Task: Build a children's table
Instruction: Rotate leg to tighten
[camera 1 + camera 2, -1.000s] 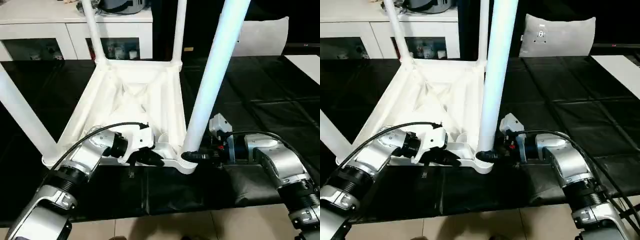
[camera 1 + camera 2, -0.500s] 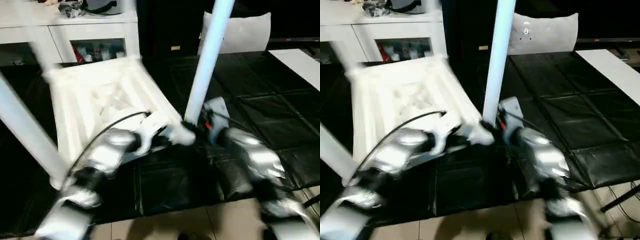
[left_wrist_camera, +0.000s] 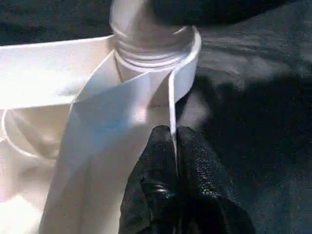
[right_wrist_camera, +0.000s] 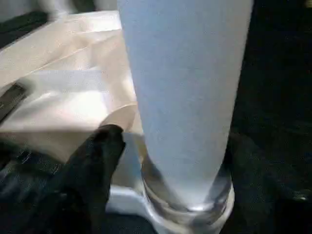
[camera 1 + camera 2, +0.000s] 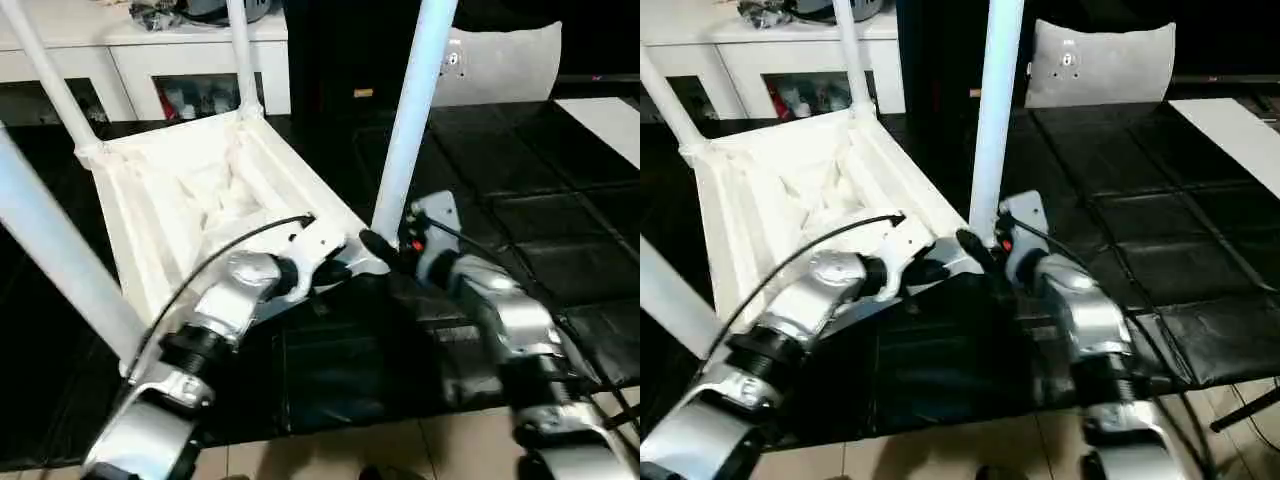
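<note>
Left eye view, from left to right: a white cabinet point(image 5: 150, 60) is seen at the back left, beyond the black-covered work table point(image 5: 560, 200). On that black cover the children's table point(image 5: 190, 200) is lying upside down, its ribbed underside turned up and its outline set at an angle to the work table's edge. Four white legs are seen rising from its corner sockets: a thick near-left leg point(image 5: 60, 260) that is cut by the picture's left edge, a far-left leg point(image 5: 50, 80), a far-right leg point(image 5: 240, 55), and a near-right leg point(image 5: 410, 120) standing upright from the corner closest to both arms.

The left gripper point(image 3: 175, 161) is seen at the near rim of the upturned top, just beside the near-right corner socket. In the left wrist view its two black fingers point(image 3: 192, 175) are pressed together with the thin white edge of the rim pinched between them, so it is clamped on the children's table. A black cable is looped over the silver left forearm.

The right gripper point(image 5: 385, 250) is held against the base of the near-right leg, from the side opposite the left one. In the right wrist view one black finger point(image 4: 97, 170) is seen beside the socket, close to the leg; whether these fingers are parted or closed on the leg cannot be told.

At the far right a white sheet point(image 5: 605, 120) is lying on the black cover, and a pale pillow-like object point(image 5: 500, 60) is seen behind the work table.
</note>
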